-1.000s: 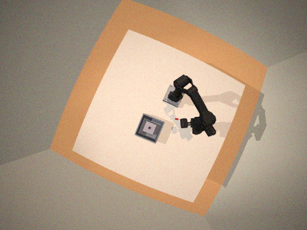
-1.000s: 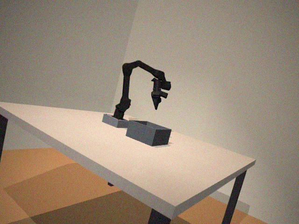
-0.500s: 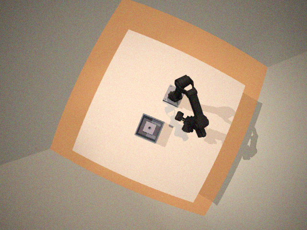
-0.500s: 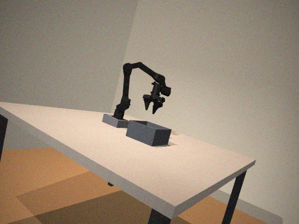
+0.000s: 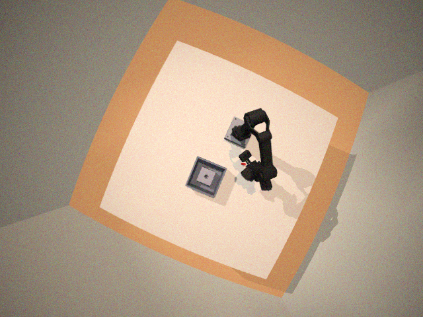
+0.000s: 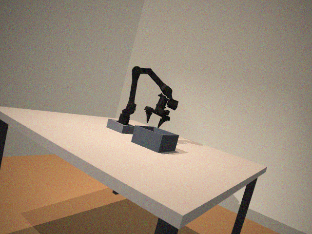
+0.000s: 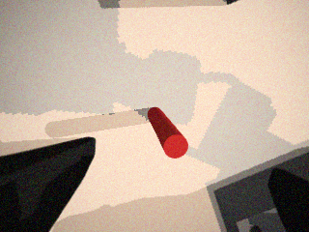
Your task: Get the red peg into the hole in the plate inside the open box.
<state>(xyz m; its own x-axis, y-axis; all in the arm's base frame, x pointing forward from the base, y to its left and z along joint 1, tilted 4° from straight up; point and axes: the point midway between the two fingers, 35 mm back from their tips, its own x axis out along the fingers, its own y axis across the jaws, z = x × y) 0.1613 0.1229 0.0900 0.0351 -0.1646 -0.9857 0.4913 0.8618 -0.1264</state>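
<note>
End effector [image 5: 244, 165] [image 6: 152, 125] [image 7: 181, 160] released, fingers wide, nothing between them, hanging above the tabletop [image 5: 153, 136] [image 6: 100, 141] [image 7: 121, 179]. Red peg [image 5: 243, 164] [image 7: 166, 132] stands upright on tabletop, at about 2 o'clock from the open box [image 5: 222, 177] [image 6: 146, 138] [image 7: 258, 174] in top view; hidden in exterior view. Plate [image 5: 201, 172] with its hole [image 5: 205, 176] at box bottom, unfilled. Peg probably light, stiff, not fragile; smooth round sides may slip or roll in the grip. Best hold: upper shaft, square across, leaving the lower end free for the hole. Likely next: center, descend, close.

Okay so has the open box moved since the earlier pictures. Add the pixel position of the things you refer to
No. From above, the open box [image 5: 217, 164] [image 6: 146, 139] [image 7: 215, 213] sits in the same spot relative to the table's edges.
</note>
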